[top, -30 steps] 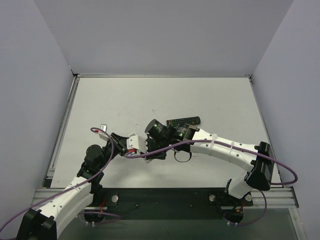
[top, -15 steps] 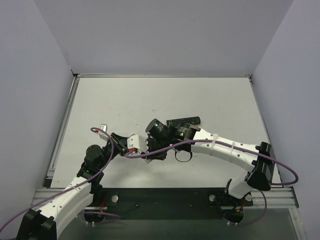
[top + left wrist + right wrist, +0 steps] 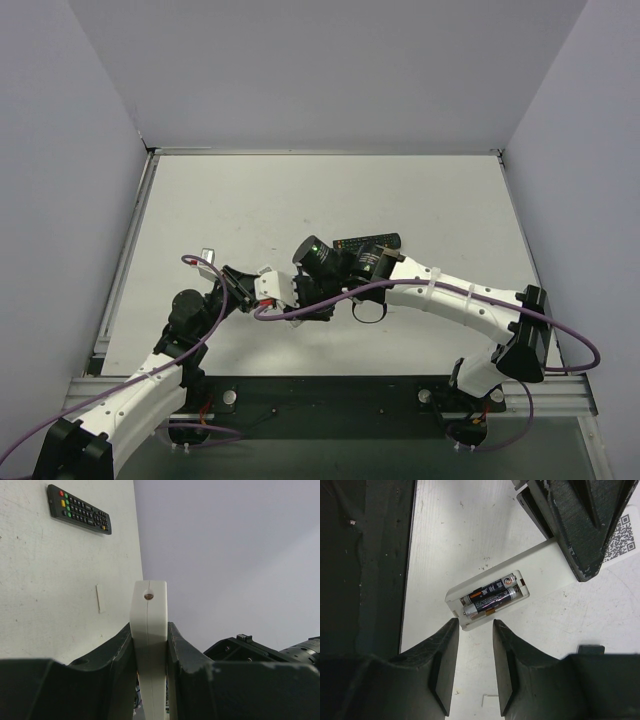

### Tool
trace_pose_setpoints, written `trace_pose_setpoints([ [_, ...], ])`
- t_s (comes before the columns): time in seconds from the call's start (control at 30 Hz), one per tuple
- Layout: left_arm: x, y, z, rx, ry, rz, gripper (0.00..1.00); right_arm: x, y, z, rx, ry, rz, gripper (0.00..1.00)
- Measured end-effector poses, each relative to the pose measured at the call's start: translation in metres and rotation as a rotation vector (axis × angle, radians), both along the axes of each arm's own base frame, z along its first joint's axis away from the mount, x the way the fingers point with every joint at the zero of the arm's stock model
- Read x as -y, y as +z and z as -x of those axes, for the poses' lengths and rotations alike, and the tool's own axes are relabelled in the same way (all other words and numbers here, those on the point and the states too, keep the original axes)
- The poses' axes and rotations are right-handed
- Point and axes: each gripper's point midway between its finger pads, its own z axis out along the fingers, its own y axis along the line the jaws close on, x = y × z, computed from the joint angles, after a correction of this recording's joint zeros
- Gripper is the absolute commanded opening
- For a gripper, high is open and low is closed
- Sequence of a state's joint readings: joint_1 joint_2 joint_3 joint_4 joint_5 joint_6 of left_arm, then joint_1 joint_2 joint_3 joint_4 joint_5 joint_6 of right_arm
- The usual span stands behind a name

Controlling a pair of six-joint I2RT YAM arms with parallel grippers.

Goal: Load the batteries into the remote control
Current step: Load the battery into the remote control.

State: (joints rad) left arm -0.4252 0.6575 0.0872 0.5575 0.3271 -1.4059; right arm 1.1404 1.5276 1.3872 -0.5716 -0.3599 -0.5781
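The white remote control [image 3: 540, 572] lies back-up with its battery bay open. Both batteries [image 3: 492, 596] sit side by side in the bay, dark with silvery ends. My left gripper [image 3: 149, 630] is shut on the remote [image 3: 148, 625] and clamps it edge-on between both fingers; one of its fingers [image 3: 580, 530] shows in the right wrist view. My right gripper [image 3: 475, 626] is open and empty, just above the bay end of the remote and not touching it. In the top view both grippers meet near the table's middle, left [image 3: 285, 298] and right [image 3: 312, 295].
The longer black remote [image 3: 366, 242] lies just behind the right wrist, and also shows in the left wrist view [image 3: 80, 509]. A small pale camera sits on the left wrist. A purple cable [image 3: 330, 296] drapes across both arms.
The right wrist has shifted very slightly to the right. The left arm and the remote have not visibly moved.
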Motion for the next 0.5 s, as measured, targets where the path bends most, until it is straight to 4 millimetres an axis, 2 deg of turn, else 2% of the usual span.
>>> trace_pose_setpoints([
  [0.5, 0.0011, 0.0000, 0.0016, 0.000, -0.011, 0.000, 0.00, -0.0036, 0.0104, 0.0067, -0.016, 0.049, -0.022, 0.25],
])
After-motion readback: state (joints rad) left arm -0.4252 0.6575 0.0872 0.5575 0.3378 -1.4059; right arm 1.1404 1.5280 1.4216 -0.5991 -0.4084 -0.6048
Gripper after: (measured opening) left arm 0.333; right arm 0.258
